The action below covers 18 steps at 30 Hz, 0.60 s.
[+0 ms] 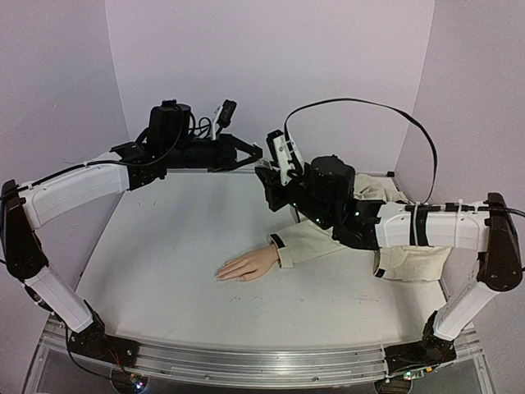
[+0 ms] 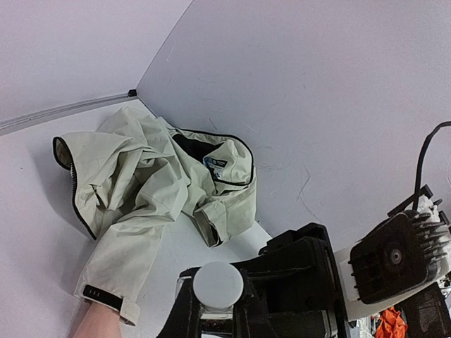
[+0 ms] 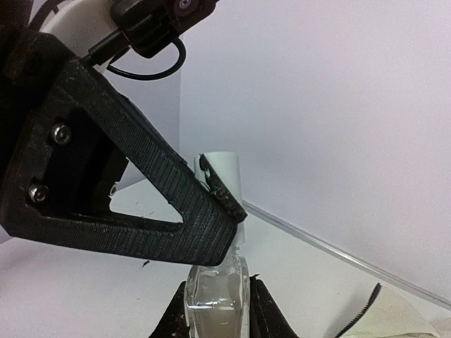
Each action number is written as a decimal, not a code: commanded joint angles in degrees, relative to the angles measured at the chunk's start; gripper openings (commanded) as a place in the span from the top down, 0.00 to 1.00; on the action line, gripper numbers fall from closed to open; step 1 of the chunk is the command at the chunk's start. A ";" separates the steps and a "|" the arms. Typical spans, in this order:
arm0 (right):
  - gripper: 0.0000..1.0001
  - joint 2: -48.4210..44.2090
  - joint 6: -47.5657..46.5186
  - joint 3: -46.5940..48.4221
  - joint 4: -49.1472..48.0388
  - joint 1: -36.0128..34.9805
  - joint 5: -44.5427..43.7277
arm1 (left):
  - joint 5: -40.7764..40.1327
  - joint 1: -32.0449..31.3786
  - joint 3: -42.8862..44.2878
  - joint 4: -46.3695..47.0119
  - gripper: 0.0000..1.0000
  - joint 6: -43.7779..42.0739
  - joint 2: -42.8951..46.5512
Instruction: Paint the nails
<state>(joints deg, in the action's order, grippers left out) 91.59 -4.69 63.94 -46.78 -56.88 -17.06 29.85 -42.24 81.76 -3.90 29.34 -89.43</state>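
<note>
The mannequin hand (image 1: pixel 246 266) lies palm down on the table, fingers pointing left, coming out of a beige sleeve (image 1: pixel 305 245). Its nails (image 1: pixel 220 275) are too small to make out. Both grippers meet high above the table's back. My right gripper (image 3: pixel 217 313) is shut on the body of a small clear bottle (image 3: pixel 215 296). My left gripper (image 2: pixel 218 304) is shut on the bottle's white cap (image 2: pixel 218 284), which also shows in the right wrist view (image 3: pixel 227 176). In the top view the left gripper (image 1: pixel 253 153) and the right gripper (image 1: pixel 274 161) touch tip to tip and hide the bottle.
A crumpled beige jacket (image 1: pixel 394 238) lies at the back right, joined to the sleeve; it also shows in the left wrist view (image 2: pixel 141 176). Lilac walls (image 1: pixel 271 49) close in the back and sides. The white table (image 1: pixel 164 246) spreads round the hand.
</note>
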 commanded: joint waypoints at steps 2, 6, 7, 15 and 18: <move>1.00 -1.33 -6.15 2.05 -11.52 -0.48 -7.27 | 2.47 -1.18 2.18 0.75 1.00 0.86 -0.18; 1.00 -1.16 -4.04 2.41 -11.84 -0.39 -2.86 | 3.07 -1.18 1.54 0.74 1.00 0.16 0.36; 1.00 -1.13 -3.69 2.53 -11.79 -0.29 -1.91 | 3.26 -1.18 1.42 0.78 1.00 0.04 0.39; 1.00 -1.99 1.45 2.50 -11.79 1.75 7.26 | 5.11 -1.35 1.21 0.74 0.88 -0.72 -0.16; 1.00 -1.88 2.46 2.27 -11.75 2.58 9.41 | 5.27 -1.44 0.84 0.74 0.75 -1.31 0.39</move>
<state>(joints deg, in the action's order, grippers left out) 91.61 -5.21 63.94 -48.77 -55.27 -12.64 30.06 -42.30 81.80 -2.00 29.47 -89.43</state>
